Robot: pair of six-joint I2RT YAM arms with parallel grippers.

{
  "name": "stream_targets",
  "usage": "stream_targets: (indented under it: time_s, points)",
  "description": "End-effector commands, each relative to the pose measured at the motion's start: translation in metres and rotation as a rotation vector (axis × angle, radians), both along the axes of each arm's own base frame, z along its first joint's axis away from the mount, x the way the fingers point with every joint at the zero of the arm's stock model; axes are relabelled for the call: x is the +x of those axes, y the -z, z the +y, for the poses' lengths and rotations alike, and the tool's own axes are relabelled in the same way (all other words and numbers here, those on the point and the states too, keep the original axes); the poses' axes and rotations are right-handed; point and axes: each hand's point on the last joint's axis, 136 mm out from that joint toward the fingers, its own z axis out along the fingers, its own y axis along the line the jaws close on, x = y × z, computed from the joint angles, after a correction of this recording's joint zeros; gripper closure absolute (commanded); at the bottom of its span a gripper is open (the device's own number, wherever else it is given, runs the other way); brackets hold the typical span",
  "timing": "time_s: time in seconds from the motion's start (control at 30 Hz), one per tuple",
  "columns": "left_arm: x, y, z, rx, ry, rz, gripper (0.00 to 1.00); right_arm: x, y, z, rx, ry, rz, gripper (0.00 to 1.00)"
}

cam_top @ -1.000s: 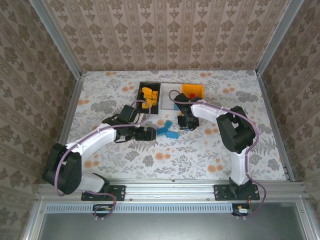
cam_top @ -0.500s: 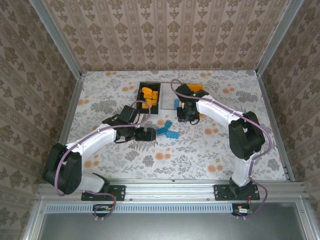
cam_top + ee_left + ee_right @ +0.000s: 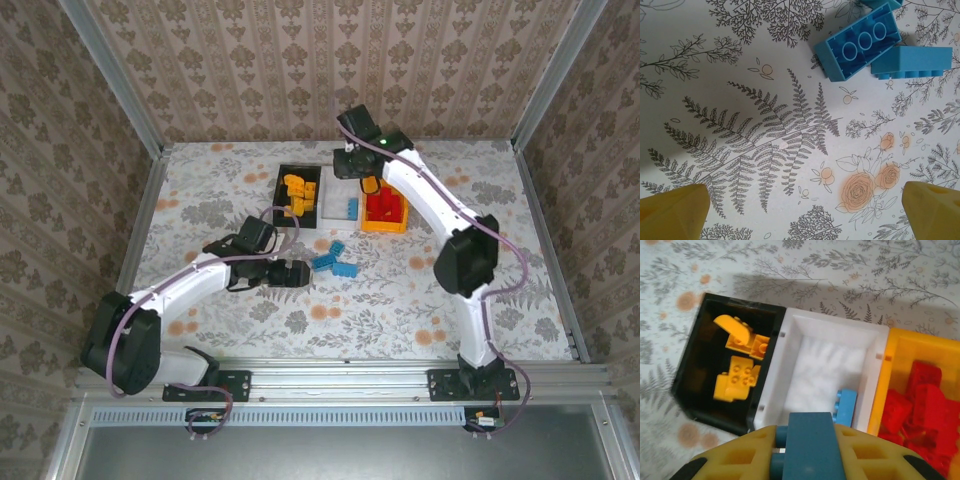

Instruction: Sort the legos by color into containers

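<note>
Right claw (image 3: pixel 352 163), clamped on blue lego (image 3: pixel 807 440), now lifted off counter (image 3: pixel 420 290); we are holding it just short of white bin (image 3: pixel 875 365), lying ahead-below. Left claw (image 3: pixel 805 210) gaping by loose blue legos (image 3: pixel 860 47).

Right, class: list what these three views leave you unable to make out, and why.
Right wrist view: the right gripper and its held blue brick cover the near end of the white bin.
Right wrist view: the orange bin runs off the right edge, so red bricks cannot be counted.
Left wrist view: a loose blue brick is cut by the top edge.
</note>
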Motion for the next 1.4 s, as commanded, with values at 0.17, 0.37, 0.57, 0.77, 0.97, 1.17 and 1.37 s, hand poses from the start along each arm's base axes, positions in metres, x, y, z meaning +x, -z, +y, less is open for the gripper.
stream_targets:
  time_s: [0.17,0.37,0.57,0.77,0.97,1.17,1.37]
  points:
    - [-0.006,0.003,0.013,0.020,-0.030,0.011,0.00,0.022,0.071,0.003,-0.075,-0.002,0.136,0.80]
    - [-0.005,0.007,0.015,0.022,-0.036,0.019,0.00,0.024,0.106,0.008,-0.072,-0.009,0.199,0.79]
    - [-0.004,0.007,0.014,0.021,-0.036,0.023,0.00,0.022,0.126,0.011,-0.072,-0.015,0.238,0.74]
    - [-0.005,0.008,0.015,0.022,-0.033,0.027,0.00,0.020,0.129,0.010,-0.075,-0.012,0.249,0.64]
    - [-0.005,0.006,0.015,0.020,-0.033,0.022,0.00,0.022,0.115,0.012,-0.053,-0.010,0.222,0.43]
    - [-0.004,0.006,0.015,0.019,-0.032,0.021,0.00,0.021,0.091,0.013,-0.027,-0.012,0.196,0.37]
    - [-0.001,0.002,0.012,0.003,-0.034,0.012,0.00,0.007,0.039,0.010,0.009,-0.025,0.153,0.33]
